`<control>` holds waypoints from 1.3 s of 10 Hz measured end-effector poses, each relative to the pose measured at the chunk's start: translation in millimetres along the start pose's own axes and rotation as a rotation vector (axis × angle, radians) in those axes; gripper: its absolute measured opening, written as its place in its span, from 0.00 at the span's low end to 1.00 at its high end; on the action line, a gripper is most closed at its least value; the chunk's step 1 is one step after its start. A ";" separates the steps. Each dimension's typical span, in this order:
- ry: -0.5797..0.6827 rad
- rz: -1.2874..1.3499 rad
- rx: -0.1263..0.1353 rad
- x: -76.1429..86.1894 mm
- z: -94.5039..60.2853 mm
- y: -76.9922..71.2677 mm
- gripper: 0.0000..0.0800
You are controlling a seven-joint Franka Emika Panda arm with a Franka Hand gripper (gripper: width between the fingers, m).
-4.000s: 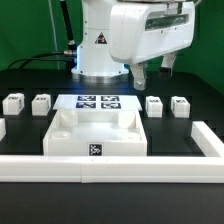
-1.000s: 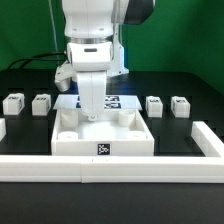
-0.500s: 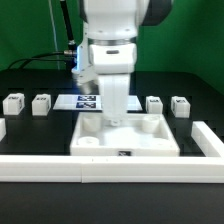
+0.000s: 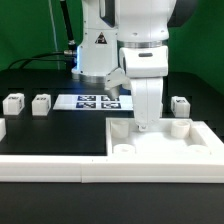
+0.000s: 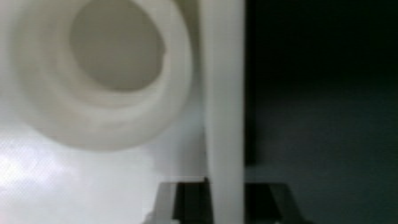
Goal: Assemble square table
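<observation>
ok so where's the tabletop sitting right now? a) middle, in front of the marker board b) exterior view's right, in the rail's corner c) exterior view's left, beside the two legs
b, the tabletop lies at the exterior view's right, tucked into the corner of the white rail, with the gripper shut on its far edge.

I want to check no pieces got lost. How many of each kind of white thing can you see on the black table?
Short legs with tags: 3 in view
Square slab: 1
Marker board: 1
L-shaped border rail: 1
Total: 6
</observation>
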State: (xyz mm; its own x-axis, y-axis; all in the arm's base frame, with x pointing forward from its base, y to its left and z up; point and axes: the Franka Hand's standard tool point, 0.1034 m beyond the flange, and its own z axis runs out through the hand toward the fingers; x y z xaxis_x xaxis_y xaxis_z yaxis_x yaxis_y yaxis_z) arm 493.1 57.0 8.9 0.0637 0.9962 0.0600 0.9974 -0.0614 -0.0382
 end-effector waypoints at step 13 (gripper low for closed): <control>-0.006 -0.033 -0.003 -1.8 0.5 -0.2 0.81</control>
State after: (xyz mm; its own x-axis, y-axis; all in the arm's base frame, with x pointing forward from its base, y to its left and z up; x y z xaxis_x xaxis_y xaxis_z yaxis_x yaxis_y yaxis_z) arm 492.7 55.3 8.3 0.0303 0.9980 0.0548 0.9990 -0.0285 -0.0334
